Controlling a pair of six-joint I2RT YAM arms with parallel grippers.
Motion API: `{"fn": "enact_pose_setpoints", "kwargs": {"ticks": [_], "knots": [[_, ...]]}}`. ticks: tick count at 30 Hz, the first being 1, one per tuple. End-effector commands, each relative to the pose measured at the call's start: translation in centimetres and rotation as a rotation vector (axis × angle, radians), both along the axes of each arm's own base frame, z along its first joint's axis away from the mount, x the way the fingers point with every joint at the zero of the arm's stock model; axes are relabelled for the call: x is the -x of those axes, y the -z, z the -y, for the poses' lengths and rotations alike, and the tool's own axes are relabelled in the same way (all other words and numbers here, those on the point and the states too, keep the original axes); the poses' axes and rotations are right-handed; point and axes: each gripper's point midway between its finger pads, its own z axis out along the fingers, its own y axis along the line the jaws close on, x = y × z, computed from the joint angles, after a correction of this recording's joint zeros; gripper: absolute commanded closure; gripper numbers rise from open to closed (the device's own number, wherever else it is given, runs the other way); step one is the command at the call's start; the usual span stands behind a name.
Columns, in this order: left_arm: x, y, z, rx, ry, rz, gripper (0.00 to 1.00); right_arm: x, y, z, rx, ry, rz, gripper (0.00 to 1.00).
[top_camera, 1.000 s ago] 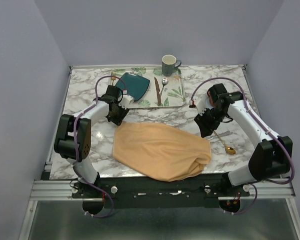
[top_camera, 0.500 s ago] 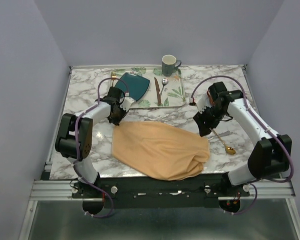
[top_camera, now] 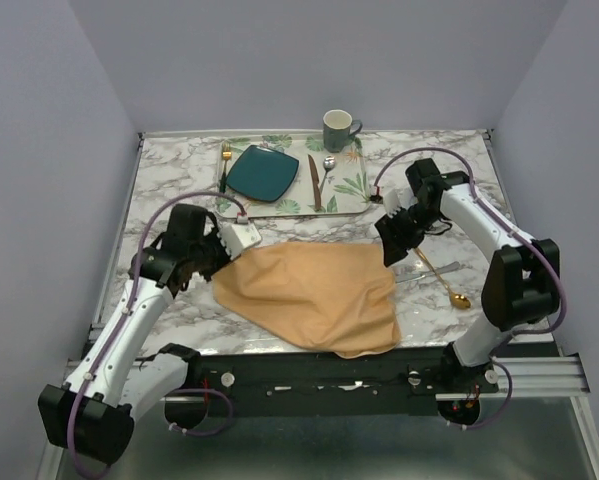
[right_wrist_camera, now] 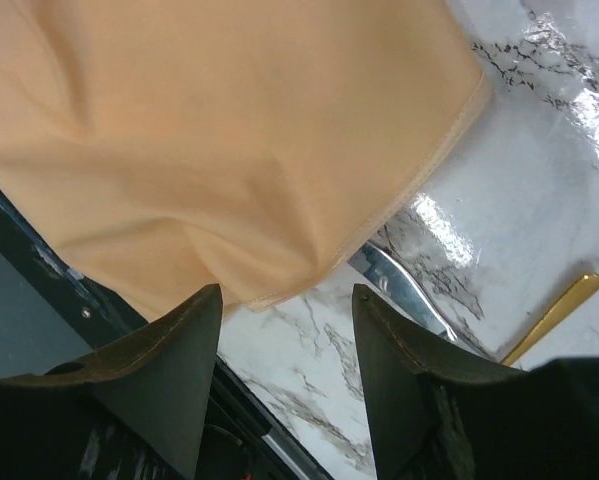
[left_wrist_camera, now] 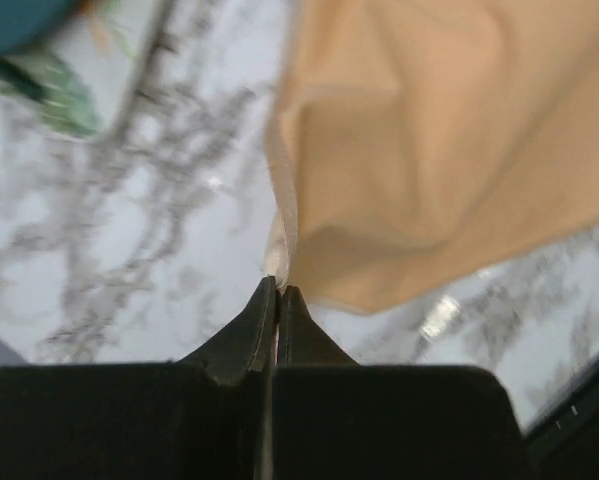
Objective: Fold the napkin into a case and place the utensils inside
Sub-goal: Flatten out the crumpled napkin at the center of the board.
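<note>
Pulling outward since a second ago, my left claw (left_wrist_camera: pixel 277 290) has clenched on the hem of the napkin (top_camera: pixel 309 300), the cloth spreading beyond its tips across the table (top_camera: pixel 169 180). My right claw (right_wrist_camera: pixel 286 292) hangs spread above the opposite corner, holding nothing. Such a thin pinch could slip if I tug; the peach cloth lies rumpled, unsquared.

Soft, even light is filling the top view. Glare is flashing off the marble bench (right_wrist_camera: pixel 437 218) in the right wrist view, while the left wrist view is smearing with blur.
</note>
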Motion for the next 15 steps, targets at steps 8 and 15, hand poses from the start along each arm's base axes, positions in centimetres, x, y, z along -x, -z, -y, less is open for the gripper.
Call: {"fn": "enact_pose_setpoints", "kwargs": {"ticks": [8,15], "knots": [[8.5,10.4,-1.6,-0.244,0.225,-0.303,1.0,-6.3,2.7,-3.5,-0.004,0.055,-0.015,0.35],[7.4,10.2,-0.6,-0.208,0.21,-0.331,1.0,-9.5,5.2,-5.1,0.066,-0.017,0.032,0.32]]}}
